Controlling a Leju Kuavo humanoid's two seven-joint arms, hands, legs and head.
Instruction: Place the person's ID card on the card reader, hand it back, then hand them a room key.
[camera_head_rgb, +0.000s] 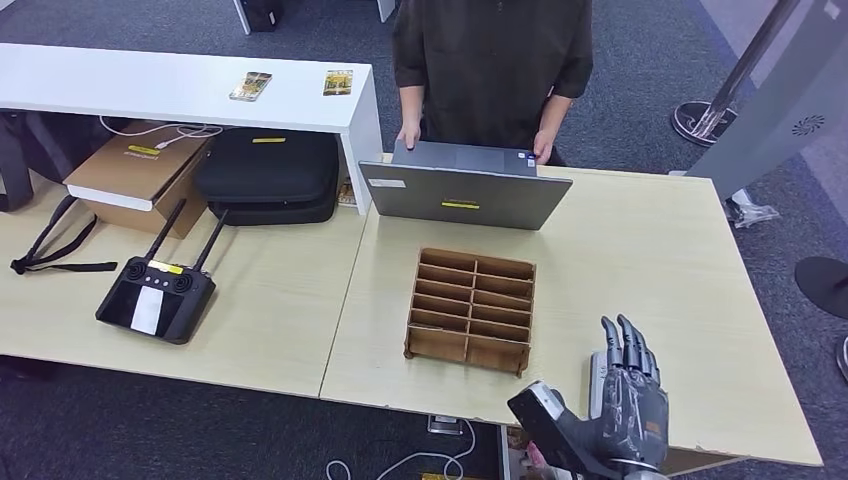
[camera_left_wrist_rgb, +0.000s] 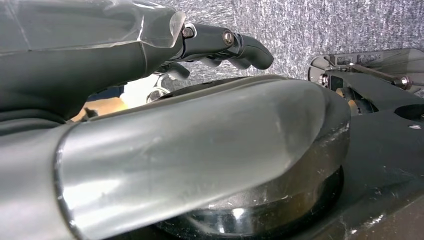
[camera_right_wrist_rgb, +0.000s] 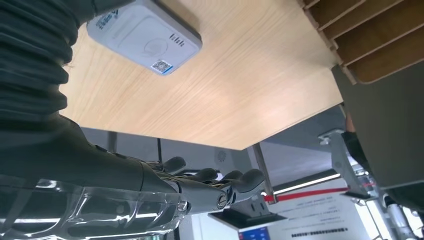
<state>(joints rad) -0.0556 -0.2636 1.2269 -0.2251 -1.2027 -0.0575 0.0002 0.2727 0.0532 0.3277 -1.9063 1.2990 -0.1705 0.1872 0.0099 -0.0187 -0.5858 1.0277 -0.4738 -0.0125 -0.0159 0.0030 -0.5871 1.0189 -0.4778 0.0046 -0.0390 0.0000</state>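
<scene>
My right hand (camera_head_rgb: 625, 395) hovers over the near right part of the table with its fingers stretched out and close together, holding nothing. In the right wrist view the same hand (camera_right_wrist_rgb: 200, 187) is empty. The white card reader (camera_right_wrist_rgb: 145, 35) lies flat on the table just under the hand; in the head view a sliver of the card reader (camera_head_rgb: 596, 372) shows beside the fingers. Two cards (camera_head_rgb: 250, 86) (camera_head_rgb: 338, 82) lie on the white shelf at the back left. My left hand (camera_left_wrist_rgb: 220, 45) hangs over grey carpet, fingers loosely extended, with nothing in it.
A person (camera_head_rgb: 490, 60) stands behind the table with both hands on a grey laptop (camera_head_rgb: 465, 195). A wooden slotted rack (camera_head_rgb: 470, 310) sits mid-table, left of my right hand. A black remote controller (camera_head_rgb: 155, 295), black case (camera_head_rgb: 268, 172) and cardboard box (camera_head_rgb: 140, 175) occupy the left table.
</scene>
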